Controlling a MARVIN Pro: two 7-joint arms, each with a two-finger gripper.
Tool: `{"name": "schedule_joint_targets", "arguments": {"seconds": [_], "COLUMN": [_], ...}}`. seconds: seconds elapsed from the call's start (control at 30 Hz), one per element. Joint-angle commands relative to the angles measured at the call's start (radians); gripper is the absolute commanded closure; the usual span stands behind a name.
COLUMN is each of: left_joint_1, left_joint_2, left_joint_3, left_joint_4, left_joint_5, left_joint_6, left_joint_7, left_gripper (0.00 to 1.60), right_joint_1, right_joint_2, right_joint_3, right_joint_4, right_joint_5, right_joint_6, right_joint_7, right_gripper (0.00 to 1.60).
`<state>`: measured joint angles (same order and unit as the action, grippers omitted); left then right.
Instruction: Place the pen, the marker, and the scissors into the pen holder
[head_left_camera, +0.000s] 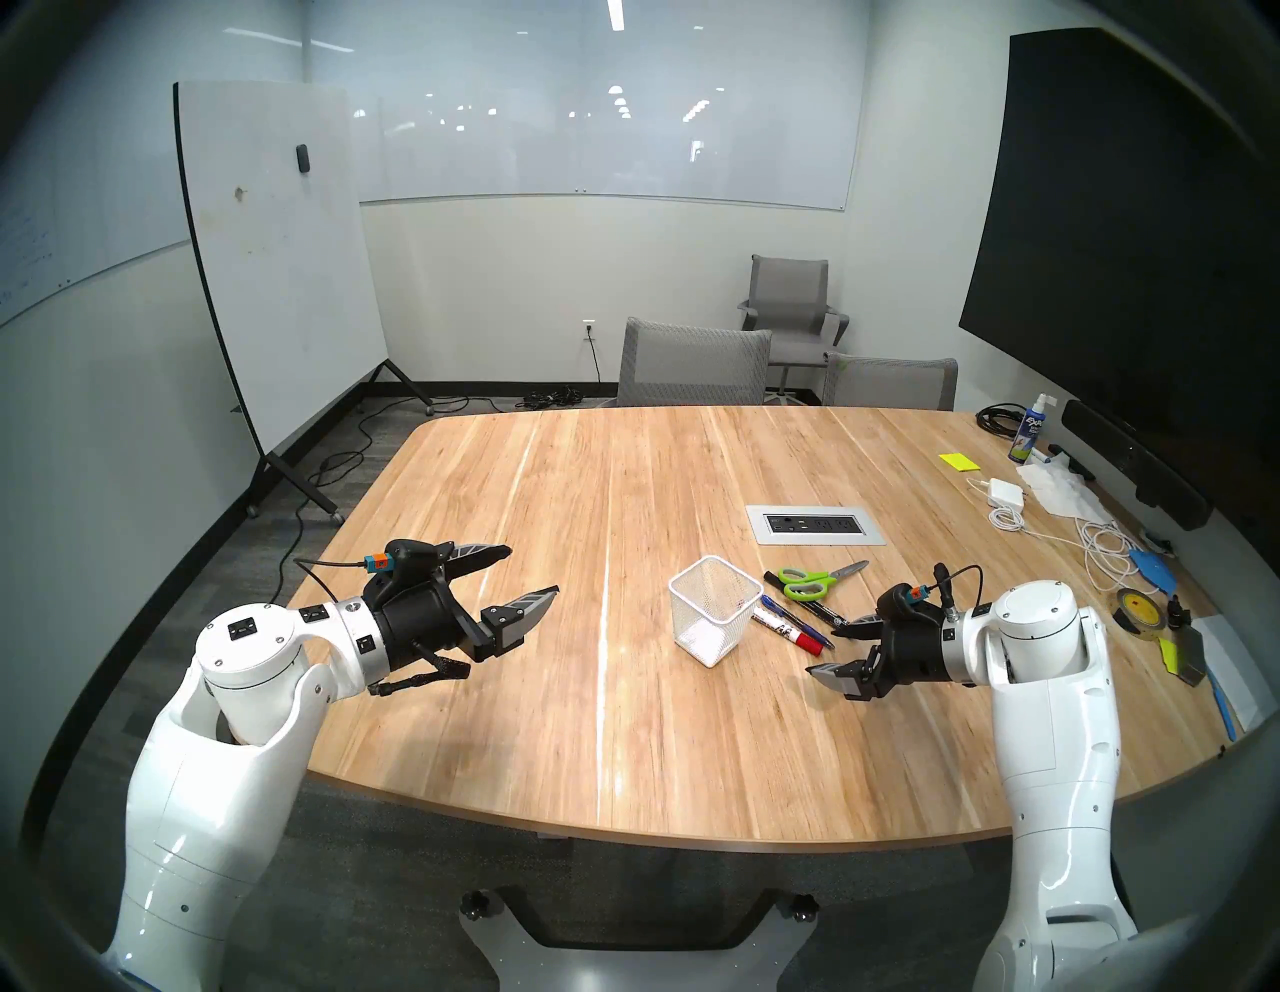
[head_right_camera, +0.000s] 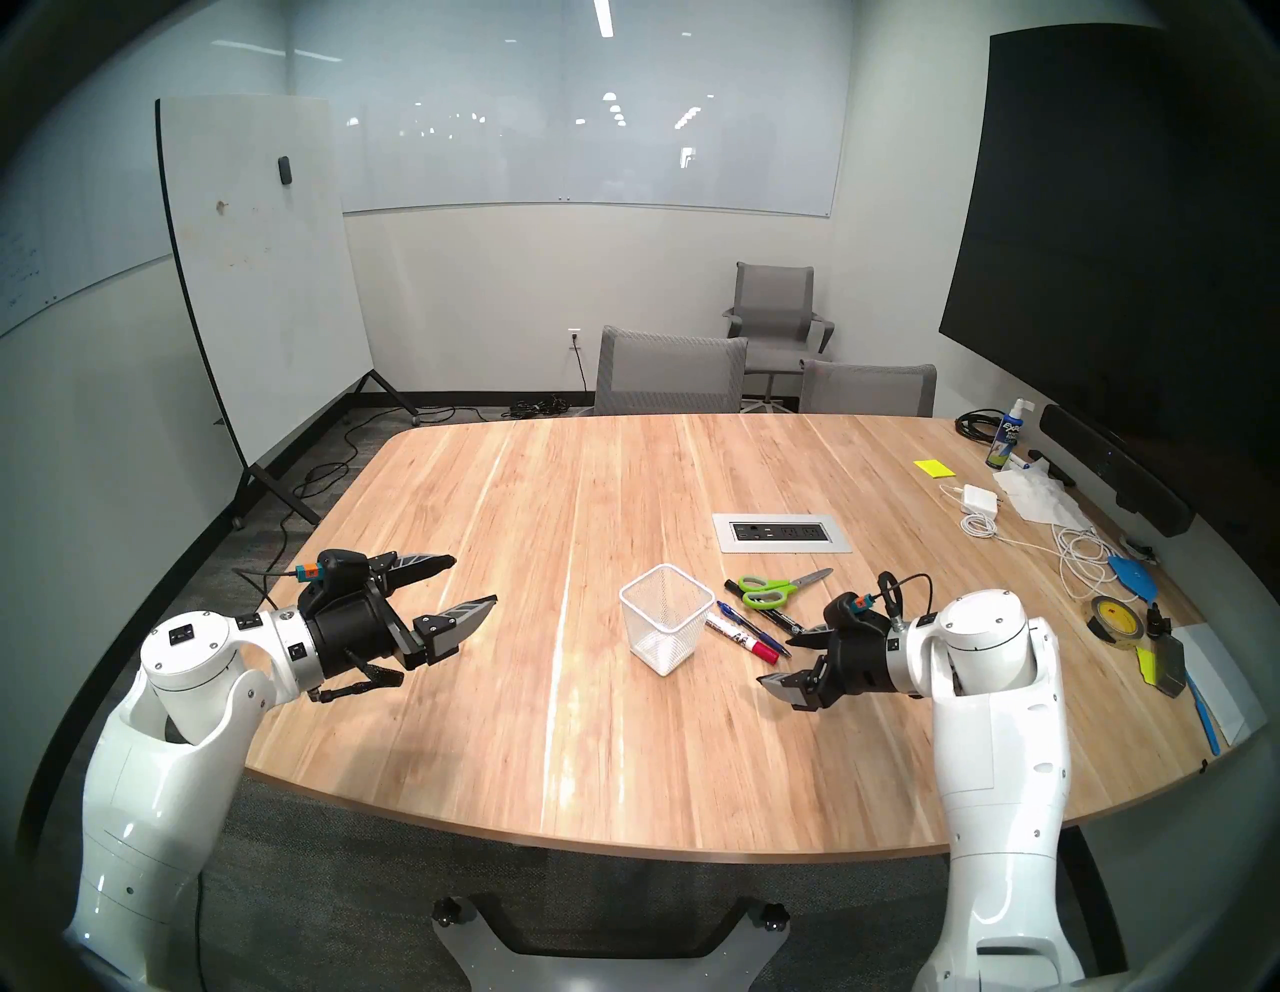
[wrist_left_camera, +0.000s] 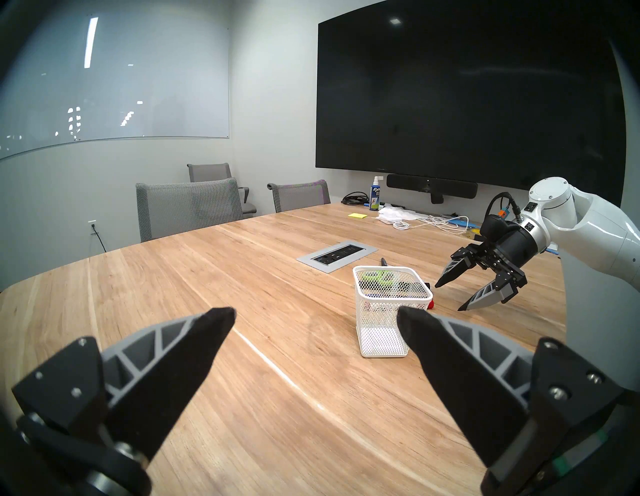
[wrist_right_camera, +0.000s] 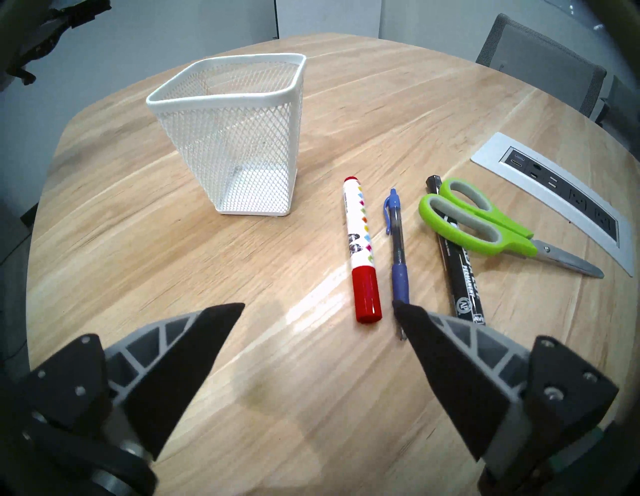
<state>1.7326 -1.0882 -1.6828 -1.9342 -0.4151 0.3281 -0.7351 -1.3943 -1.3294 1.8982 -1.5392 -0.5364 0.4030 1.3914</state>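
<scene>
**White mesh cup empty, four items waiting beside our right arm**

White wire mesh is forming the pen holder (wrist_right_camera: 239, 138), which is standing upright and empty on the wooden table (head_left_camera: 554, 693). Just right of it we are seeing a row lying flat: the red-capped marker (wrist_right_camera: 360, 253), then the pen (wrist_right_camera: 397, 249) with its blue cap and clear barrel, then the black marker (wrist_right_camera: 460, 277), with the scissors (wrist_right_camera: 485, 225) resting across that black marker's far end, green loops toward the holder, blades pointing away right.

We are holding our right gripper (head_left_camera: 841, 648) wide and empty, hanging above the table just near of the row. In the right wrist view the long axes are running roughly straight away from us, near to far, with the red cap and the pen's tip closest to our fingers. Our jaws are therefore already spanning across those barrels, which we judge suits a pinch.

Our left gripper (head_left_camera: 516, 575) is also spread wide and empty, hanging well left of the holder, so we judge the right arm the nearer one.
</scene>
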Motion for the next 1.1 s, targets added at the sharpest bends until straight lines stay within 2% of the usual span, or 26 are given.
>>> {"name": "schedule_joint_targets", "arguments": {"seconds": [0.0,0.6,1.07], "left_joint_1": [-0.001,-0.001,-0.001], "left_joint_2": [0.001,0.001,0.001], "left_joint_3": [-0.001,-0.001,-0.001], "left_joint_4": [-0.014,-0.014,-0.014], "left_joint_5": [0.0,0.0,0.0], "left_joint_6": [-0.001,-0.001,-0.001], "left_joint_7": [0.0,0.0,0.0], "left_gripper": [0.0,0.0,0.0], "right_joint_1": [0.033,0.048,0.069], "right_joint_2": [0.002,-0.007,-0.005], "right_joint_3": [-0.004,-0.045,-0.056], "right_joint_4": [-0.006,0.001,0.072], "right_joint_5": [0.0,-0.019,-0.026], "right_joint_6": [0.001,0.021,0.003], "right_joint_7": [-0.007,-0.037,-0.087], "right_gripper": [0.0,0.0,0.0]}}
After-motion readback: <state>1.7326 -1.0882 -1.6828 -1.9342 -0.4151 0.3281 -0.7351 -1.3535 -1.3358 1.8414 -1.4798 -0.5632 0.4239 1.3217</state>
